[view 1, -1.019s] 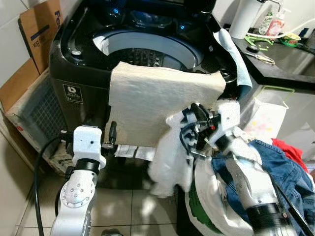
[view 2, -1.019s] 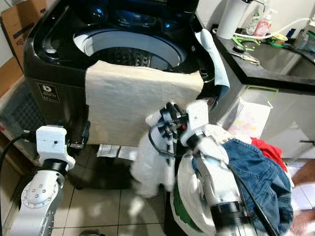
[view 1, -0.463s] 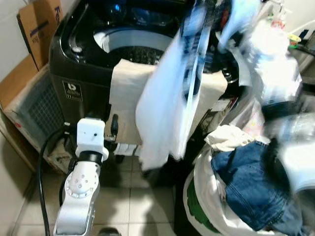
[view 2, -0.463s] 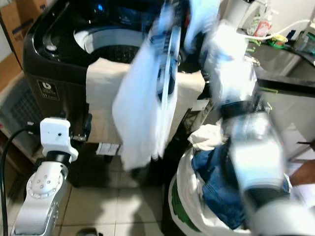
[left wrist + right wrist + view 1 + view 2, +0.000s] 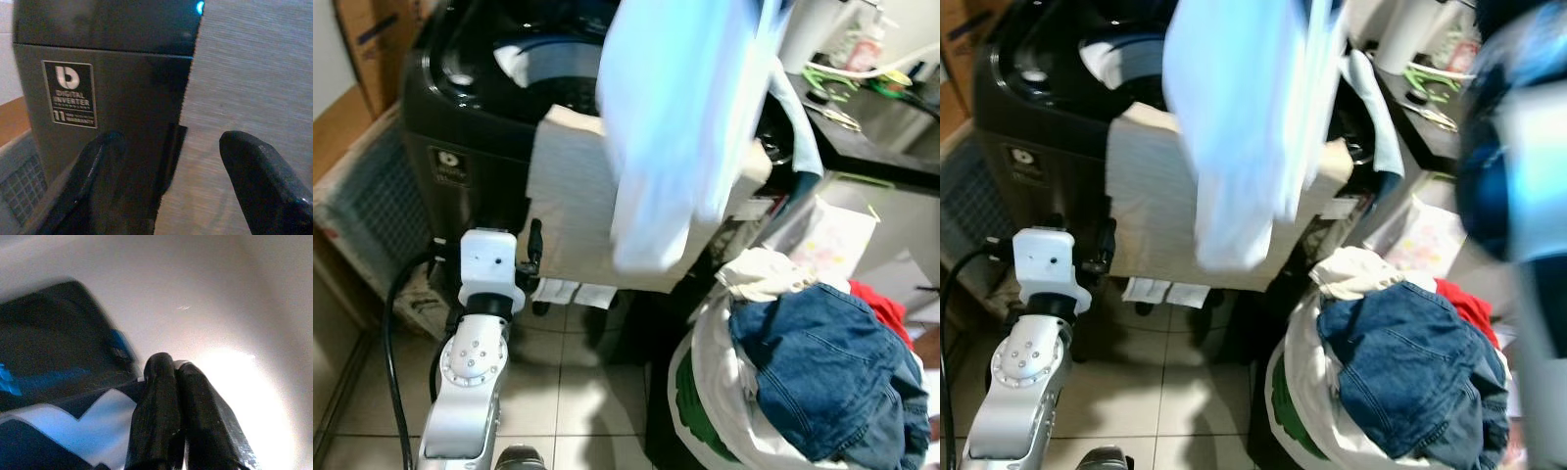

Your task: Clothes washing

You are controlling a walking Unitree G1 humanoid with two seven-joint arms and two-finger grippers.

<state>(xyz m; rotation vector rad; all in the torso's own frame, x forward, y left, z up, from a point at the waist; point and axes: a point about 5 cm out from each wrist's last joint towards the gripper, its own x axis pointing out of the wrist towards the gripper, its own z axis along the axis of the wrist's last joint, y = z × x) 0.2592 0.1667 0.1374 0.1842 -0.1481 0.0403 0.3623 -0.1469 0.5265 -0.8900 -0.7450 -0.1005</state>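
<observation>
Since lifted higher, pale garment (image 5: 677,127), right hand (image 5: 171,382) pinching

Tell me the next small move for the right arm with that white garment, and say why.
Probably carry the garment forward until it hangs over the washer's drum opening, then release. It is lifted high in front of the washer but still dangles over the beige towel on the front rim, outside the drum. The right tool is shut on it, so the grip looks firm.

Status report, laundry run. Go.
Right gripper shut on the white garment, which hangs above the washer. Left gripper open, low at the washer's front. Beige towel draped over the rim, in the way.
</observation>
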